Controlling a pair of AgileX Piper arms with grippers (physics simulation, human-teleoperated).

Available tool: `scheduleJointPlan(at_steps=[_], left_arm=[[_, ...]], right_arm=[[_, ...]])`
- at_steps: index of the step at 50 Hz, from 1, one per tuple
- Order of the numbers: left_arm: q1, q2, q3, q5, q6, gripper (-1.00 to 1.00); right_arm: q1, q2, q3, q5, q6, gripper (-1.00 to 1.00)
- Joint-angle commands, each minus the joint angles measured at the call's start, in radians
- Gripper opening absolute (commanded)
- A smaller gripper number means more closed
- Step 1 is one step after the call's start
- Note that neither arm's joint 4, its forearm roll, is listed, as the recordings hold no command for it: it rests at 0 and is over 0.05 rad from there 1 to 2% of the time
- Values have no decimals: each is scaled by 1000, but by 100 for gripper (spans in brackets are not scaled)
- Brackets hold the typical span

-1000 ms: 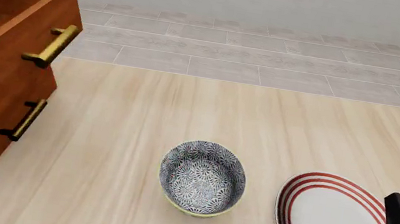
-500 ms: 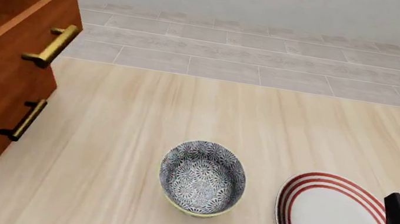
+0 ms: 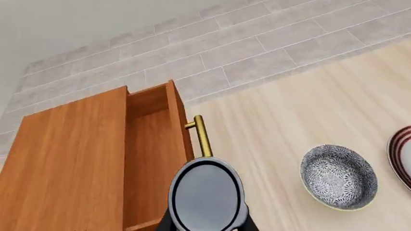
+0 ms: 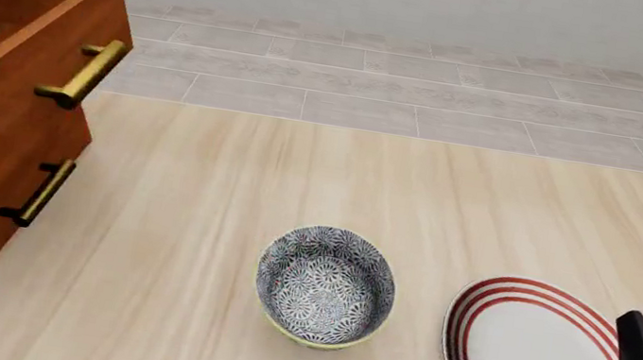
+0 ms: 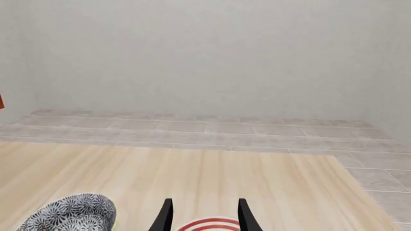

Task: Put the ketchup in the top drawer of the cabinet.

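Now the ketchup [image 3: 207, 195], clamped in the left gripper [image 3: 207, 226], sits almost wholly past the front view's 9 o'clock edge; a second ago its red-green label showed there, above the open top drawer [image 3: 149, 159] of the cabinet [image 3: 64, 163]. Judgement: drop not yet done. Right gripper [image 5: 202, 216] idles with fingers apart over the plate [image 4: 525, 354]. Count: one ketchup, one bowl [image 4: 327, 286], one plate, two brass handles

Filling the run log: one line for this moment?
left hand: holds grey-topped ketchup can | open reddish-brown top drawer: below can | right hand: open
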State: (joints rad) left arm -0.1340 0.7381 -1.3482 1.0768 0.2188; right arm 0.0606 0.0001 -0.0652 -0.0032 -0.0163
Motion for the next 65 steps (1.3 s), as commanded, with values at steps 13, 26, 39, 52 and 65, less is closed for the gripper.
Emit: scheduleJointPlan(at_steps=[13, 26, 39, 52, 65], left_arm=[[129, 91, 35, -106, -58, -100], [159, 116, 71, -155, -39, -100], [197, 147, 156, -231, -42, -100], [191, 154, 224, -278, -43, -100], [215, 168, 196, -261, -4, -100]], right_arm=[[-3, 0, 2, 2, -2, 100], [-3, 0, -1, 4, -2, 100], [-2, 0, 13, -7, -3, 100], [-2, 0, 11, -2, -6, 100], [0, 0, 7, 7, -6, 100]])
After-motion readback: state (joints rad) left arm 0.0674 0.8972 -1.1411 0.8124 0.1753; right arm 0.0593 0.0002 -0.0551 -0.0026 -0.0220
